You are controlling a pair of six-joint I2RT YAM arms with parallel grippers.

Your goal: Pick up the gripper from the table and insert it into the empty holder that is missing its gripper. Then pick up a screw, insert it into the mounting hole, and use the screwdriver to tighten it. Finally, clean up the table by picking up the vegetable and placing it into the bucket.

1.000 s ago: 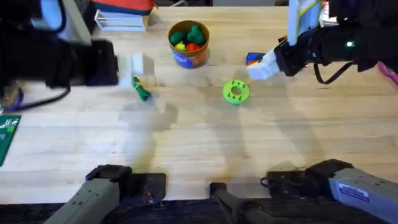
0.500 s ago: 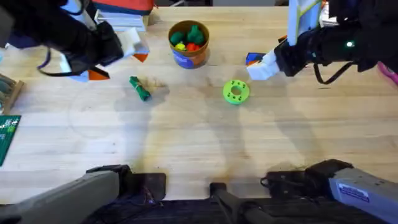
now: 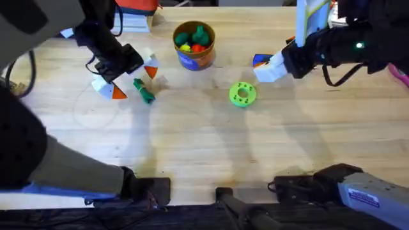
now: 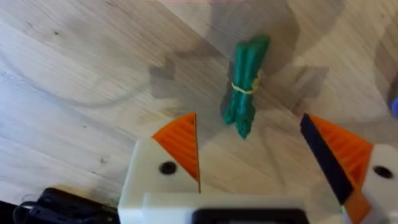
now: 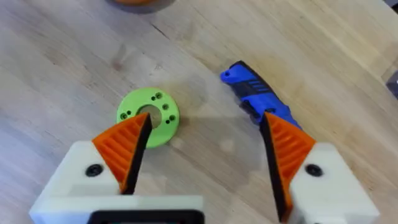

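The vegetable (image 3: 144,91), a slim green bundle, lies on the table left of the bucket (image 3: 194,59). My left gripper (image 3: 134,82) hovers open just above it, with one orange pad on each side. The left wrist view has the vegetable (image 4: 245,88) just beyond the open fingers (image 4: 181,148), untouched. The bucket holds several toy vegetables. My right gripper (image 3: 269,71) hangs open at the back right, holding nothing. In the right wrist view the blue screwdriver (image 5: 260,99) lies on the table past my right gripper (image 5: 205,149). The loose gripper part, holder and screw are out of view.
A bright green disc with holes (image 3: 242,94) lies right of centre, also seen as the disc (image 5: 148,116) from the right wrist. A white upright post (image 3: 307,22) stands at the back right. A green board (image 3: 6,144) is at the left edge, and books (image 3: 124,20) at the back.
My left arm has come down, turned and brought its open gripper over the vegetable. The right arm and the objects have not moved.
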